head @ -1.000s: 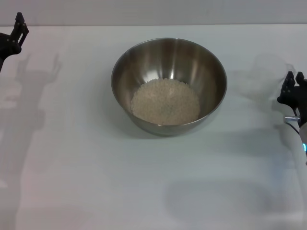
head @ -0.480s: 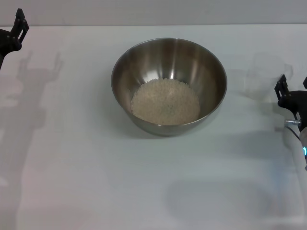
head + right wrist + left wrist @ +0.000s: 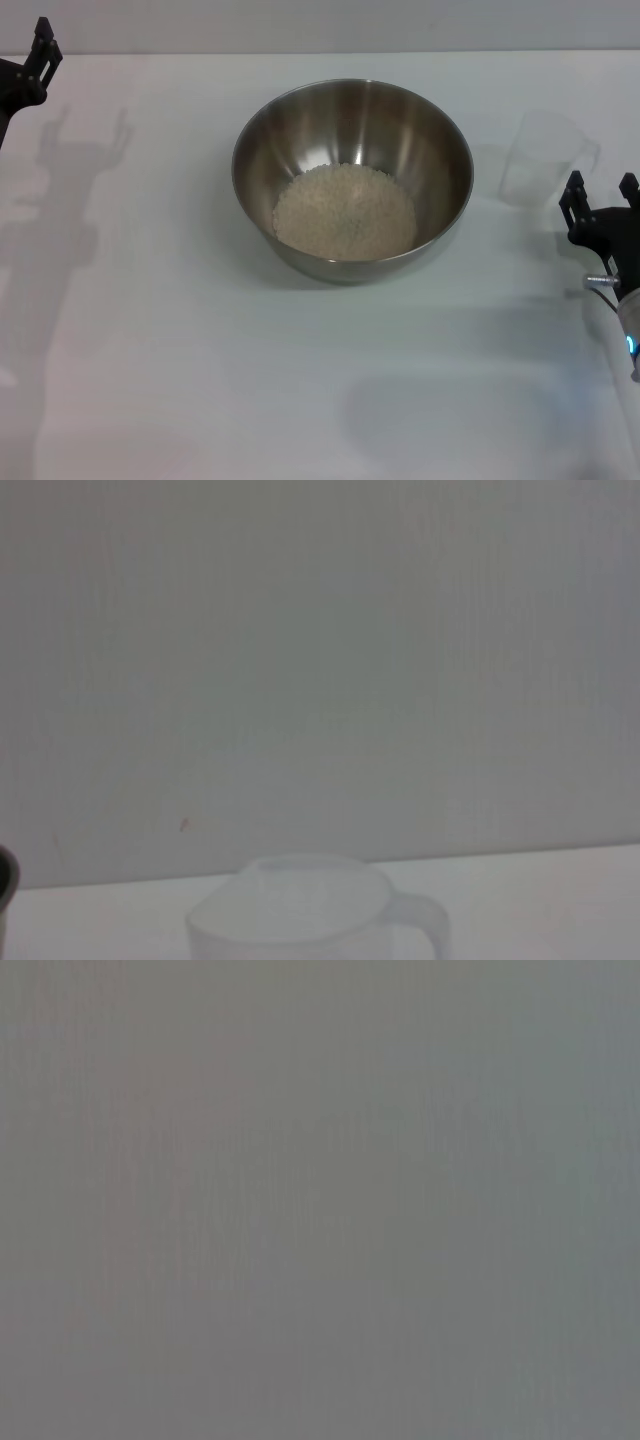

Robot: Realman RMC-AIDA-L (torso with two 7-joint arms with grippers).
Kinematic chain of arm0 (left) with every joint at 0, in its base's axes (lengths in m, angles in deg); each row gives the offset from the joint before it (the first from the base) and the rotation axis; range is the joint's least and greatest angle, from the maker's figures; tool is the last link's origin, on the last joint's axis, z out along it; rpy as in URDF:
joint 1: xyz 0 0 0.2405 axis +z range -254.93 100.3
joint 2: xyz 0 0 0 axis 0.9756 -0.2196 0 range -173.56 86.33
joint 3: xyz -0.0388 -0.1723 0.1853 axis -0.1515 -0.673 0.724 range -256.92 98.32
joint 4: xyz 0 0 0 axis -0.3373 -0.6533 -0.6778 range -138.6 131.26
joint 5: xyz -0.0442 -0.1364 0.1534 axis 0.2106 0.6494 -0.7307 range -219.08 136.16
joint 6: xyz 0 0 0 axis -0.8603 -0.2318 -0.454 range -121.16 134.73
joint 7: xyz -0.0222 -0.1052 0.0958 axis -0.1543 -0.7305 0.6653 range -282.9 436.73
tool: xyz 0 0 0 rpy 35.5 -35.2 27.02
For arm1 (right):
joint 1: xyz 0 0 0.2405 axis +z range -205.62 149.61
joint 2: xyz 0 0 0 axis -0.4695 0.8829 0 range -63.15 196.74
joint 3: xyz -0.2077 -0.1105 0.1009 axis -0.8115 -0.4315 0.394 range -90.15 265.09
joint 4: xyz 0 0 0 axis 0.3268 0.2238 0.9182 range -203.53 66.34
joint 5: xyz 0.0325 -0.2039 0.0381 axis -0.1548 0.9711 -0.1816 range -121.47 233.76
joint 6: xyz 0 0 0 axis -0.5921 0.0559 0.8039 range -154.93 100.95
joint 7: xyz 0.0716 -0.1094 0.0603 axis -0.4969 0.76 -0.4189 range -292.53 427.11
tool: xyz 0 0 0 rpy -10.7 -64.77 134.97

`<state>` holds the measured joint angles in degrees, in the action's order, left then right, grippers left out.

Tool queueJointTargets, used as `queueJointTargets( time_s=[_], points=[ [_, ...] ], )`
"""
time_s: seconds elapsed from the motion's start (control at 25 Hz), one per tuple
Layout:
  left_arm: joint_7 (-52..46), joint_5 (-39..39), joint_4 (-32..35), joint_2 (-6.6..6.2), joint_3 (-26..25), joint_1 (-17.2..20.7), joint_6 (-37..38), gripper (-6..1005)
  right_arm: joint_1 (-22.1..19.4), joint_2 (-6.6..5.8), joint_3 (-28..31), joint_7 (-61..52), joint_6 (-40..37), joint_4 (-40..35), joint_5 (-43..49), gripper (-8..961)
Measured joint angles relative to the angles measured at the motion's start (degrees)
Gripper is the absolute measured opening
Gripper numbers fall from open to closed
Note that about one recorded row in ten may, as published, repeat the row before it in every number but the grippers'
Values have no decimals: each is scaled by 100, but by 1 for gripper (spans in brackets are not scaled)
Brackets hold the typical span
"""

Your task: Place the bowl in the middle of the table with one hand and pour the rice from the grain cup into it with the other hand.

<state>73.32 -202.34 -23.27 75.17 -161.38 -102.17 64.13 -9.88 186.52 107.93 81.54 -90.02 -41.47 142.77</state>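
— From where I stand, the nearest thing is the right tool (image 3: 600,196), hanging low at the right edge of the desk (image 3: 180,330) with its fingers spread and nothing between them.

— And the grain cup (image 3: 545,158)?

— Upright on the desk just beyond that tool, to the right of the bowl, looking empty. That's my worry: the spread fingers are so close that any swing forward or sideways could clip the light plastic and knock it over or off the edge.

— The bowl (image 3: 352,178) looks safe enough.

— It sits about mid-desk with the rice (image 3: 344,212) heaped in its bottom. Only a hard shove would slop grains out, and nothing is touching it.

— The other arm?

— The left tool (image 3: 40,55) is parked at the far left corner, well clear; its fingers stand wide open.
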Motion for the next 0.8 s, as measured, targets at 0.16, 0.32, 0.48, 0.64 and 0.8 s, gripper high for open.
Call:
queueJointTargets(
  time_s=[0.16, 0.32, 0.48, 0.64, 0.8],
  points=[
    [-1, -18, 12, 12, 0, -2, -4, 806, -94, 0, -83, 3, -15, 54, 2, 624],
    [-15, -8, 25, 18, 51, 24, -10, 806, -205, -1, -273, 5, -136, 63, 3, 624],
    [-10, 18, 30, 21, 80, 57, -15, 806, -339, -2, -541, 8, -544, 89, 3, 624],
    [-9, 21, 35, 15, 70, 97, -8, 806, -470, -6, -771, 8, -1142, 100, 3, 624],
    [-11, 22, 33, 10, 33, 172, 15, 806, -568, -19, -841, 28, -1666, 80, 4, 624]
  ],
)
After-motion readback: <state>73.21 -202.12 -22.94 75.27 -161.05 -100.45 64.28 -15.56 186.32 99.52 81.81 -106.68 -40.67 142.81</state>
